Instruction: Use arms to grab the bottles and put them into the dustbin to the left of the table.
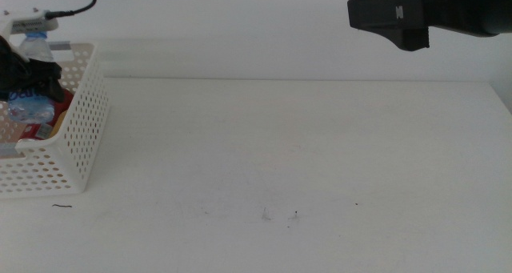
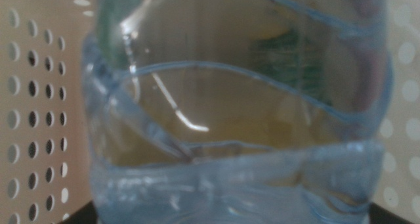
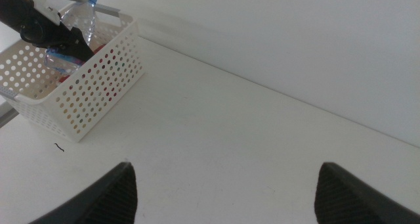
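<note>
Glossy clear plastic water bottle [image 2: 236,106], perforated white plastic dustbin [image 1: 80,137]

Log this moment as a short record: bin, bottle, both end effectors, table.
bin: white perforated basket at the table's left edge
water bottle: clear, blue-capped, over the bin, held upright
left end effector: in the bin, shut on the water bottle
right end effector: open, raised above the table's right side, holding nothing
bin contents: something red inside
table: white, with a few dark specks
</note>
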